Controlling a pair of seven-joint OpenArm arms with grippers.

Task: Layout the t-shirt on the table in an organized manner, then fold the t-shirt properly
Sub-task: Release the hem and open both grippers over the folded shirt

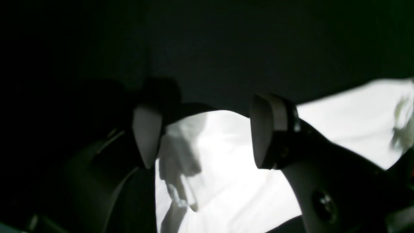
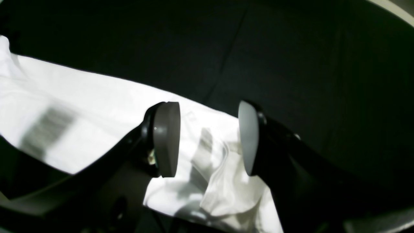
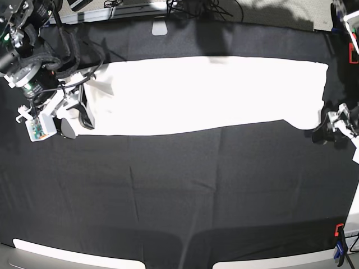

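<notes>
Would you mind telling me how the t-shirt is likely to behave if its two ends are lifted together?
The t-shirt will probably sag in the middle, since it lies as a long thin strip. Its crumpled corner under the right hand suggests floppy cloth. It looks light, and may slide on the table.

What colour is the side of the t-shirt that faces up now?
Plain white: the t-shirt shows no print on top, clearest in the base view.

wrist views dim, soft | t-shirt (image 3: 207,95) overexposed | base edges bowed
</notes>
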